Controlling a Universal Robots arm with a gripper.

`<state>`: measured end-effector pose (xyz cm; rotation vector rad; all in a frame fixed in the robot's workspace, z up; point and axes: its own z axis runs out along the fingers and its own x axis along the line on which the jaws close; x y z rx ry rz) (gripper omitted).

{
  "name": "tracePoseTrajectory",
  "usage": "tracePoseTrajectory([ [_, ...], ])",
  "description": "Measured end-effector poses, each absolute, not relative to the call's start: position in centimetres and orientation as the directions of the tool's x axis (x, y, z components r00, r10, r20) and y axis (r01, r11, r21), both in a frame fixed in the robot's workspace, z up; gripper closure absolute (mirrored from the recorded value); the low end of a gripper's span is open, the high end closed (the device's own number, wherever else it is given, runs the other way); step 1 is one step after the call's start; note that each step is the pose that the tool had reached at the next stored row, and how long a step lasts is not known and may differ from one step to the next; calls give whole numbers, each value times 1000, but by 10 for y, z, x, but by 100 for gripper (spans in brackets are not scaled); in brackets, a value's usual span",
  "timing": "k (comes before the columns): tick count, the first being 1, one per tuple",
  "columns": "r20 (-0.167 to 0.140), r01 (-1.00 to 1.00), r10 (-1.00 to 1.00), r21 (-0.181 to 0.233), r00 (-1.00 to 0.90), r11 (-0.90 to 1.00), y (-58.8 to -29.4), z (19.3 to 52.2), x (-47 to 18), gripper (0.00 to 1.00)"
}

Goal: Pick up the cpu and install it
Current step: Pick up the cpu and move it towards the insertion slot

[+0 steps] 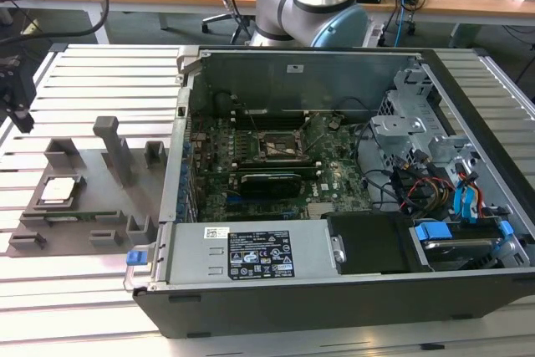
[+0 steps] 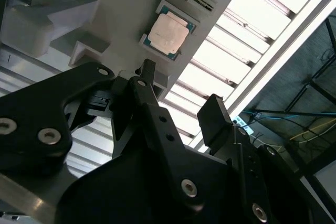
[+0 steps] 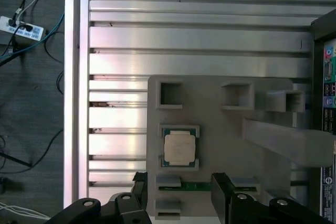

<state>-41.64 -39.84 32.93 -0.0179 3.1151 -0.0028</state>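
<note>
The cpu [image 1: 57, 190], a pale silver square chip, lies flat in a recess of the grey fixture plate [image 1: 84, 215] at the exterior view's left. My gripper [image 1: 20, 116] hangs above the slatted table, to the left of and higher than the cpu, apart from it. In both wrist views the cpu [image 2: 168, 33] [image 3: 180, 148] sits just beyond my gripper [image 2: 181, 98] [image 3: 181, 183], whose black fingers [image 3: 223, 182] stand open with nothing between them. The dark socket frame [image 1: 280, 146] lies on the motherboard inside the open computer case [image 1: 251, 307].
Grey fixture blocks [image 1: 113, 144] rise from the plate near the cpu, one a tall post. The case wall [image 1: 177, 165] borders the plate on the exterior view's right. Cables and a drive cage [image 1: 418, 148] fill the case's right side. The arm's base [image 1: 313, 6] stands behind the case.
</note>
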Motion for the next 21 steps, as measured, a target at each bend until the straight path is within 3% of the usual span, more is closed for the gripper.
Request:
tracePoseTrajectory([
  [21, -26, -11, -11, -2, -1000, 1000, -398, 310, -416, 40],
])
